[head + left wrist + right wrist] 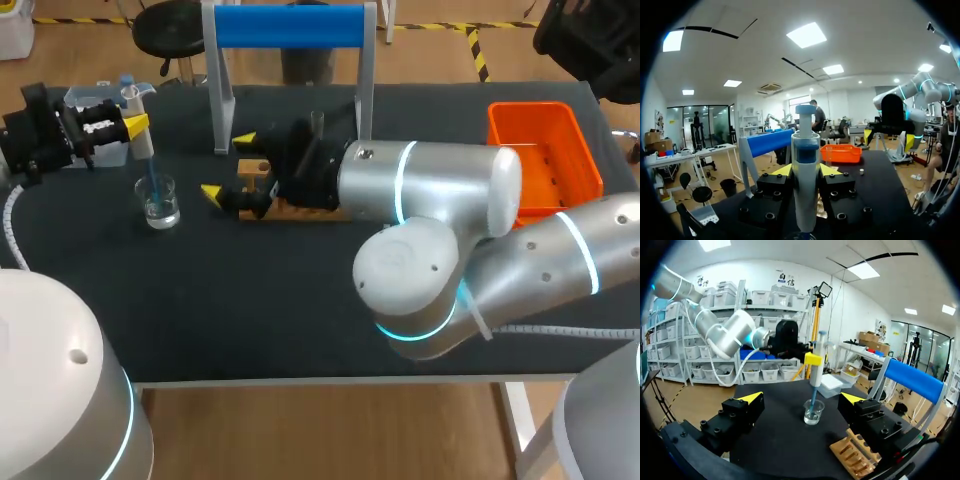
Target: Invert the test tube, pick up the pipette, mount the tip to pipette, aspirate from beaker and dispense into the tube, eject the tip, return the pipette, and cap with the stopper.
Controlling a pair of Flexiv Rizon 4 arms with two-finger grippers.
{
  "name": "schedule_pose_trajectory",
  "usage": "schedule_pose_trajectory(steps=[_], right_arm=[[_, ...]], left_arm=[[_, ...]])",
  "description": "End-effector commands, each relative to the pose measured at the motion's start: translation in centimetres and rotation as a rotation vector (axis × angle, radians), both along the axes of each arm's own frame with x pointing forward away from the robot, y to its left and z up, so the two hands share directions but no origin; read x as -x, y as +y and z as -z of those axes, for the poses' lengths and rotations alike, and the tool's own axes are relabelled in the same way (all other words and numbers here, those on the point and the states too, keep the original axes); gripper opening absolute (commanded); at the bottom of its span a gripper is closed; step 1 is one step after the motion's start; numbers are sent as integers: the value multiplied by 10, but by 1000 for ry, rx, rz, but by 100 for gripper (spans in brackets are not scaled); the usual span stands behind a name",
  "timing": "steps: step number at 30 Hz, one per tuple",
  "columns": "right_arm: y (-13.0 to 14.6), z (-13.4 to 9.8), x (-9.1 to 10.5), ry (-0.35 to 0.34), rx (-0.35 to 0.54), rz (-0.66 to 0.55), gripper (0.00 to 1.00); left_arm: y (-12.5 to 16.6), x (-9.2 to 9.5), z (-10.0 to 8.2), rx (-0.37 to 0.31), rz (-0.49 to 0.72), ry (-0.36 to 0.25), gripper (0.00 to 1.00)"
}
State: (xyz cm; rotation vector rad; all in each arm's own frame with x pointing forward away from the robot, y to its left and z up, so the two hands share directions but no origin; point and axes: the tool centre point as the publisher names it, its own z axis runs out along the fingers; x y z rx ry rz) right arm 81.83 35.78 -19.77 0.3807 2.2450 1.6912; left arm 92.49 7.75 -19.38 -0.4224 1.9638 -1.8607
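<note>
From above, my left fingers (133,124) are clamped on the pipette (143,150), which stands over the beaker (160,205) with its tip down in the liquid. My right fingers (228,166) are spread wide and empty just beside the beaker, over the wooden rack (290,208).

At my left wrist, both yellow tips press the pipette (805,175).

At my right wrist, my fingers (802,399) gape, holding nothing. The beaker (813,412) sits ahead on the worktop (780,440), with the pipette (815,367) standing in it.
</note>
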Motion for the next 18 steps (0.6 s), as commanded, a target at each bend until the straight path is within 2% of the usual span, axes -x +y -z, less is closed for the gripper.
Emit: schedule_pose_trajectory(steps=[1,10,18], right_arm=[[-28,-28,-6,100,-13,-326,100],[-14,-68,-23,76,-63,-429,100],[4,-99,-39,92,-133,-502,100]], left_arm=[[0,0,0,-1,-1,0,0],[0,0,0,-1,-1,0,0],[0,0,0,-1,-1,0,0]])
